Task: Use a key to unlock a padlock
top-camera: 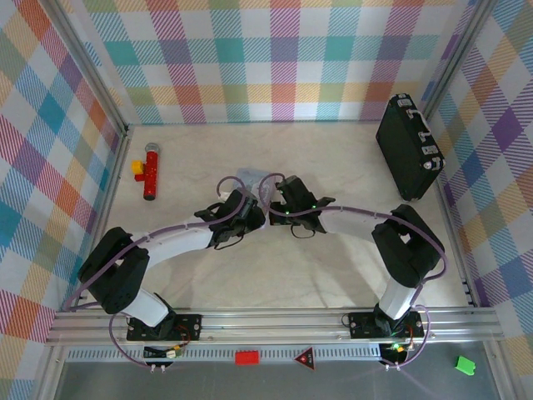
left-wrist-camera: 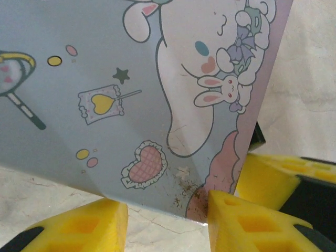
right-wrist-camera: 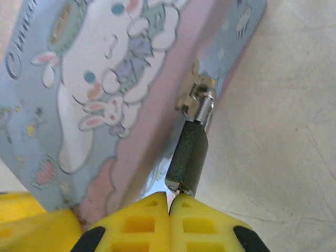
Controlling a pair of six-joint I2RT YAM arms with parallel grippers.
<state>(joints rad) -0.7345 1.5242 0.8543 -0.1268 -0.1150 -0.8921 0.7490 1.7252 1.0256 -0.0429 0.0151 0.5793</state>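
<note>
A pale blue pouch (right-wrist-camera: 105, 79) printed with cartoon rabbits lies mid-table (top-camera: 250, 177). The padlock (right-wrist-camera: 189, 157), small and dark with a silvery shackle (right-wrist-camera: 206, 107), hangs from the clasp on the pouch's pink side. My right gripper (right-wrist-camera: 169, 202) is shut, its yellow fingertips pressed together right at the padlock's underside. A glint of metal shows there; the rest of the key is hidden between the pads. My left gripper (left-wrist-camera: 168, 210) straddles the pouch's near corner (left-wrist-camera: 131, 79), its right finger (left-wrist-camera: 231, 215) against the pink edge. From above, both grippers (top-camera: 248, 208) (top-camera: 287, 190) meet at the pouch.
A big black case (top-camera: 408, 146) stands at the back right by the checked wall. A red cylinder with a yellow piece (top-camera: 151, 171) lies at the back left. The metal rail (top-camera: 266, 325) runs along the near edge.
</note>
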